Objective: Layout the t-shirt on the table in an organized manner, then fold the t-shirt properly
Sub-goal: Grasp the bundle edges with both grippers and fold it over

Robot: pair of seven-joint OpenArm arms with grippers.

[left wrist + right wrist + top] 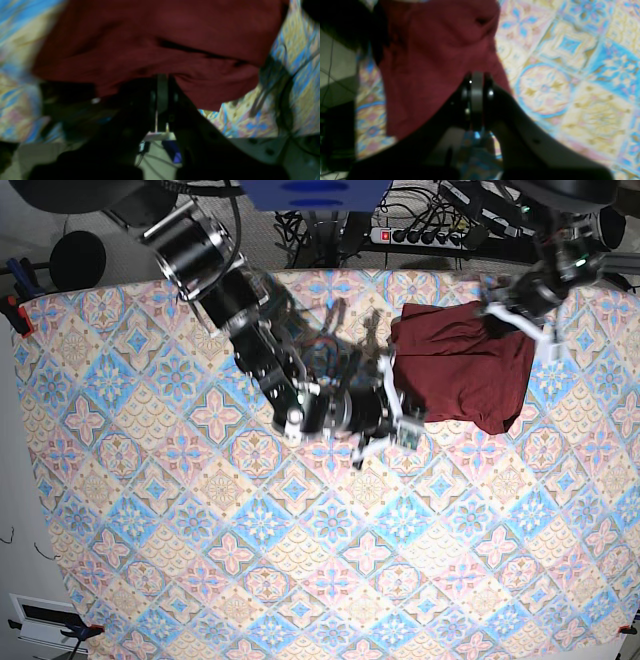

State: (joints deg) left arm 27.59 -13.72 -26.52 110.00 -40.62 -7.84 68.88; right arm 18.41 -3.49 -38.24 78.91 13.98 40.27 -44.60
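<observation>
1. Shirt: the dark red t-shirt (460,370) lies bunched at the far right part of the patterned surface (250,560).
2. The left gripper (503,313) is clenched on its top edge.
3. The right gripper (402,415) is clenched on its near left edge.

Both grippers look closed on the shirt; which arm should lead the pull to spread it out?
Probably the right gripper. It grips the t-shirt at its edge facing the wide bare stretch of table. The left gripper pinches the far edge, so it could better anchor.
</observation>
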